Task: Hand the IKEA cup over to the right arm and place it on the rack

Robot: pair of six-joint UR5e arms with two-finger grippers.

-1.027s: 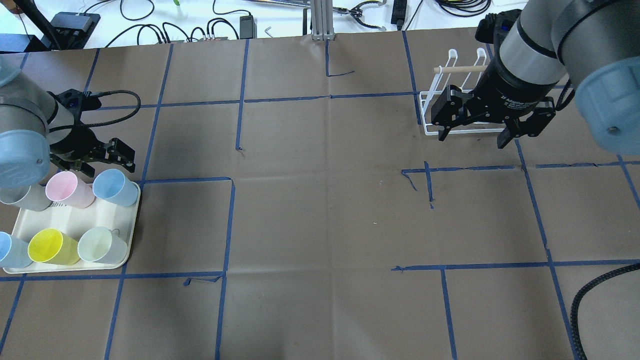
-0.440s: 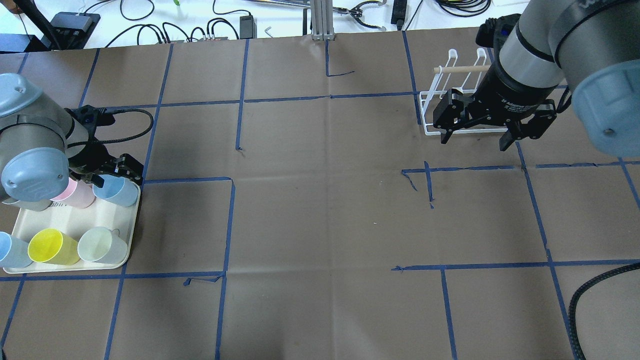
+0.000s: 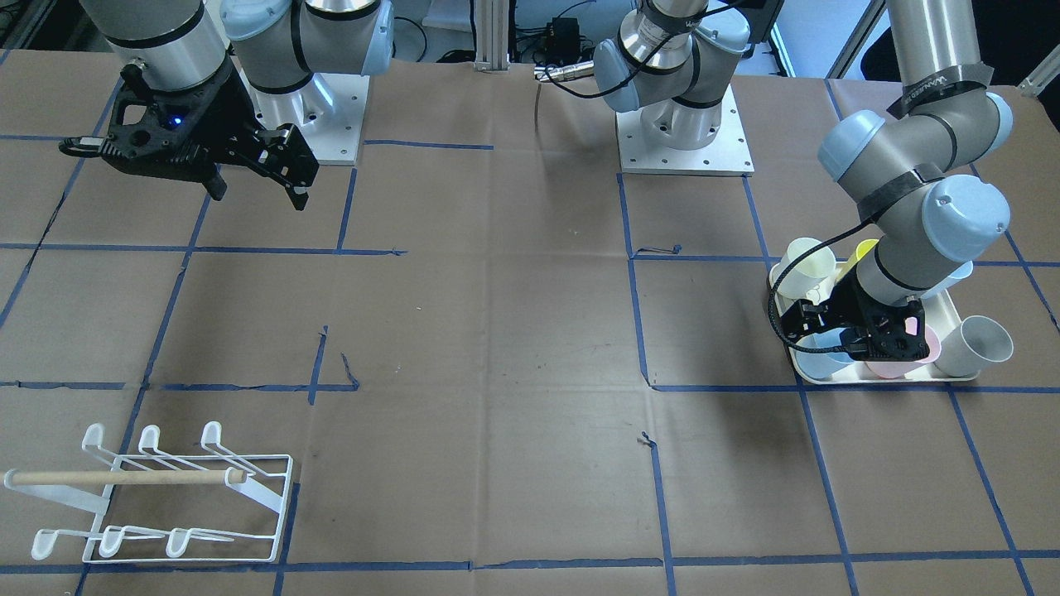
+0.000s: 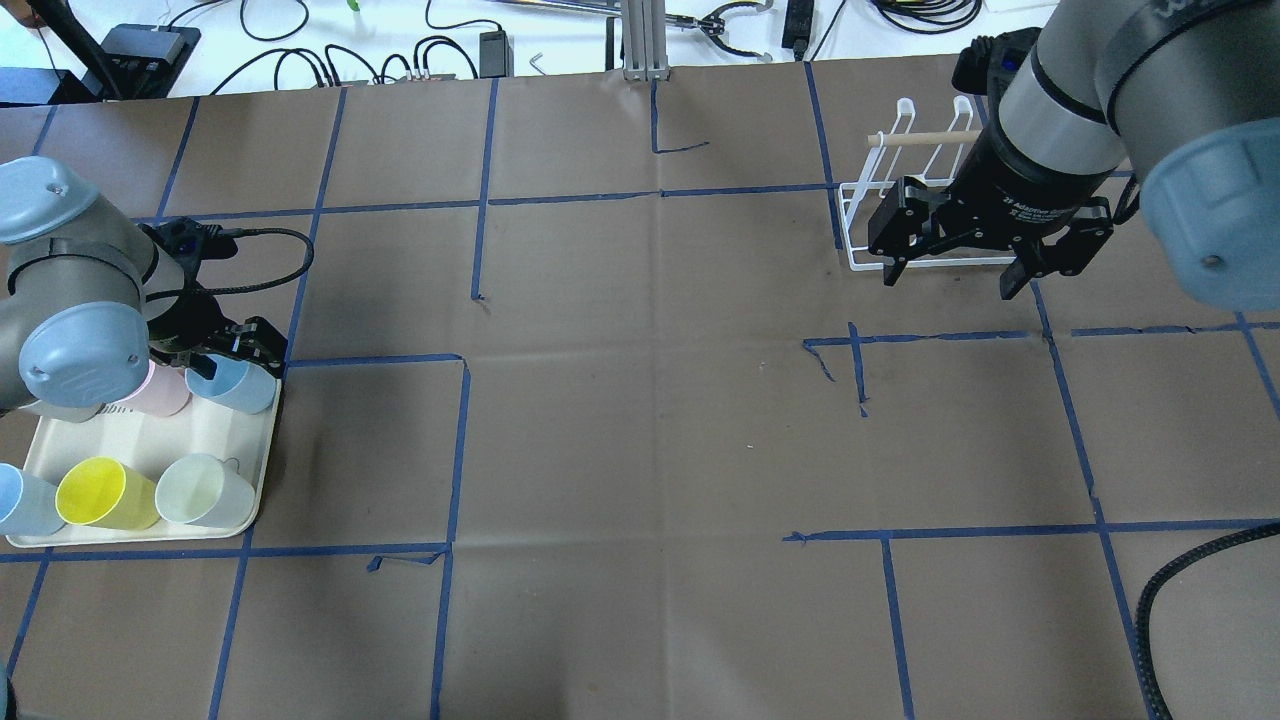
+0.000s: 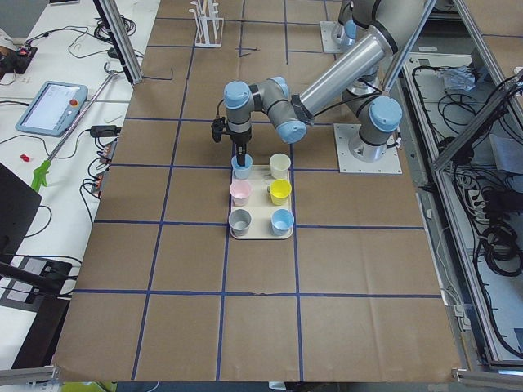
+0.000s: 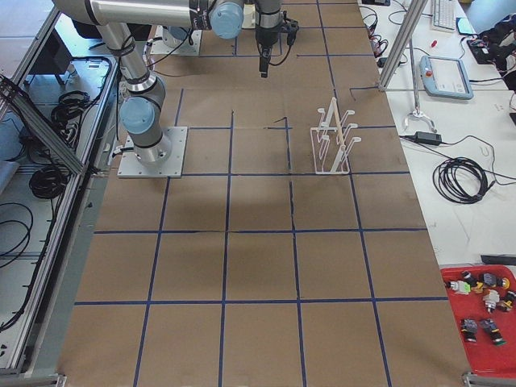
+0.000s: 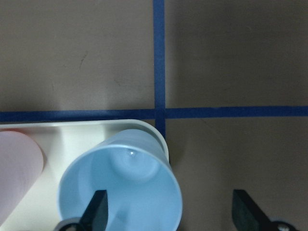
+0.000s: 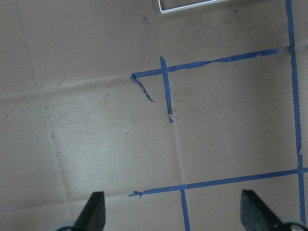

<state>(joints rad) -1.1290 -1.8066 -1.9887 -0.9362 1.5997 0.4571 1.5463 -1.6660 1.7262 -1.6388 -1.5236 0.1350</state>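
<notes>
Six cups [image 3: 985, 339] sit on the tray [image 3: 946, 319] in your front view; L gripper [image 3: 865, 343] is down at the blue cup [image 3: 826, 349]. Overhead: R gripper [image 4: 946, 285] hangs spread wide and empty, just beside the rack [image 4: 855, 225]. L wrist cam: fingers [image 7: 98, 211] are apart, unclenched, one inside the cup, one outside.

Rack [image 4: 905, 141] partly behind right claw [image 4: 947, 287], pink cup [image 4: 168, 393] mostly under left arm [image 4: 75, 345], blue cup [image 7: 120, 187] cut by bottom edge
</notes>
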